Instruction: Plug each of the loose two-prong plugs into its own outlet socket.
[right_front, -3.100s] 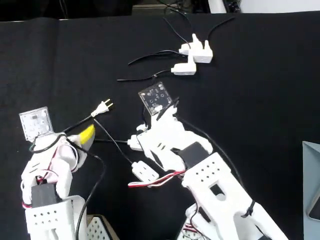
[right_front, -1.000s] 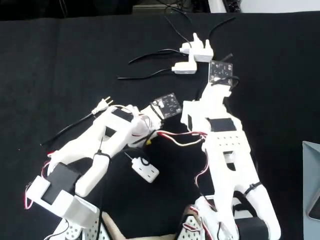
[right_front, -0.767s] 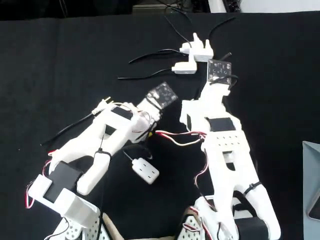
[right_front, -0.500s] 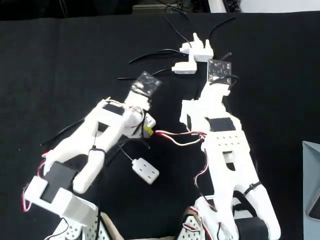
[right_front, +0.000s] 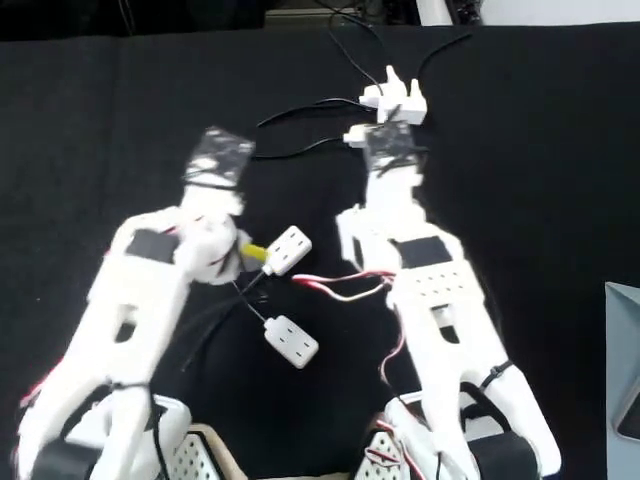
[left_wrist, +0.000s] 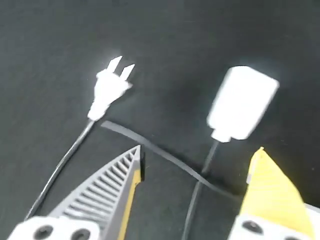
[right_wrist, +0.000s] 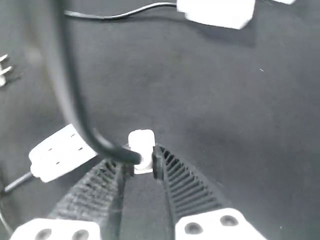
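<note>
Right wrist view showed the right gripper (right_wrist: 141, 161) closed tight on a white plug (right_wrist: 141, 142), with a socket block (right_wrist: 59, 151) lying near it on the black table (right_wrist: 225, 100). The left gripper (left_wrist: 199, 156) hung open above a loose plug (left_wrist: 111, 86). I think the held plug's prongs should line up straight with the holes before pushing in.

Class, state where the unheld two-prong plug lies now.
In the left wrist view the plug lies on the black table, beside a white socket block, ahead of the left gripper's open fingers.
</note>
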